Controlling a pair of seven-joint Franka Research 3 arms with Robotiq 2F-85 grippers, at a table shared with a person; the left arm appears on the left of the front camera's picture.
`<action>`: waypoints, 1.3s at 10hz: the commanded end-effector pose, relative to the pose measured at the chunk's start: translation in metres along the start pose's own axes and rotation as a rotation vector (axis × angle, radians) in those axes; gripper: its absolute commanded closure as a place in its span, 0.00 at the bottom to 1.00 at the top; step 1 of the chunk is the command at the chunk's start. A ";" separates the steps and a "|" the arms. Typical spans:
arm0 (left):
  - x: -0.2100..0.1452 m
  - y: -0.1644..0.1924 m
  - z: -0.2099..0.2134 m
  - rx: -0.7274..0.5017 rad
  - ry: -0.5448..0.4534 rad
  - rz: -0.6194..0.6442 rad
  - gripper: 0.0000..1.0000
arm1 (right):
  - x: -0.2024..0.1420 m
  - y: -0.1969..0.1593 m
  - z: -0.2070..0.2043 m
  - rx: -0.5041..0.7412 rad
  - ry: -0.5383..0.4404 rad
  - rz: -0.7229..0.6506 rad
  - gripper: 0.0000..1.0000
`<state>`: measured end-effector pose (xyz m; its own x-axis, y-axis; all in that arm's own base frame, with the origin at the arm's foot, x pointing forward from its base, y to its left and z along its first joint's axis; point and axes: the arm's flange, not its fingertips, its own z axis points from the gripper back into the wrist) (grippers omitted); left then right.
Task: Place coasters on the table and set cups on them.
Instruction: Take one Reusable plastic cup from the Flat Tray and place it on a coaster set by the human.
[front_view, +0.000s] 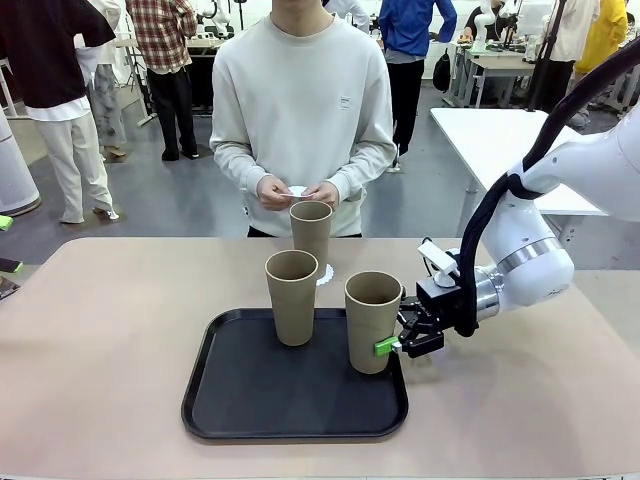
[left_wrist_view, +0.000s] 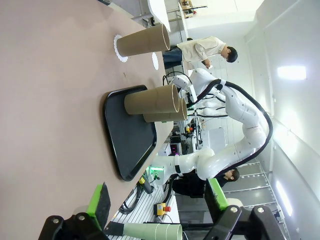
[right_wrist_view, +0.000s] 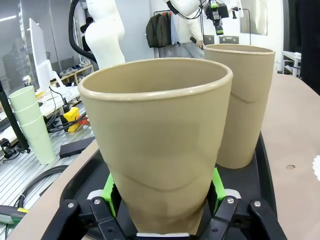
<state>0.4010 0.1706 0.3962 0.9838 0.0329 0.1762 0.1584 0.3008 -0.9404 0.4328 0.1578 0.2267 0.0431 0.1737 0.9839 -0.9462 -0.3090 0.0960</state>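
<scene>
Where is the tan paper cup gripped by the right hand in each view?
Front: tall tan paper cup, right side of the rounded black tray.
Left wrist: that cup mid-picture, sideways, the lower of two on the tray.
Right wrist: that cup nearest, bottom centre.
Shared landmark: the tray.

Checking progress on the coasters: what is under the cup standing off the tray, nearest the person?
A white lacy coaster shows under that cup, on the table. The cup's base covers its middle, and a nearer cup on the tray hides part of its edge.
</scene>
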 end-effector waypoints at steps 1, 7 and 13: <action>-0.001 0.000 0.002 -0.005 0.008 -0.015 0.00 | 0.001 0.000 0.002 0.015 0.003 0.023 1.00; -0.001 0.000 0.002 -0.005 0.008 -0.015 0.00 | 0.148 0.033 -0.005 -0.117 0.013 0.053 1.00; -0.001 0.000 0.002 -0.005 0.008 -0.015 0.00 | 0.183 0.039 -0.002 -0.149 0.047 0.057 0.18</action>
<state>0.4010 0.1707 0.3961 0.9838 0.0330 0.1760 0.1581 0.3007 -0.9405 0.4030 0.1784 0.4067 -0.0253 0.1984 0.9798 -0.9823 -0.1869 0.0125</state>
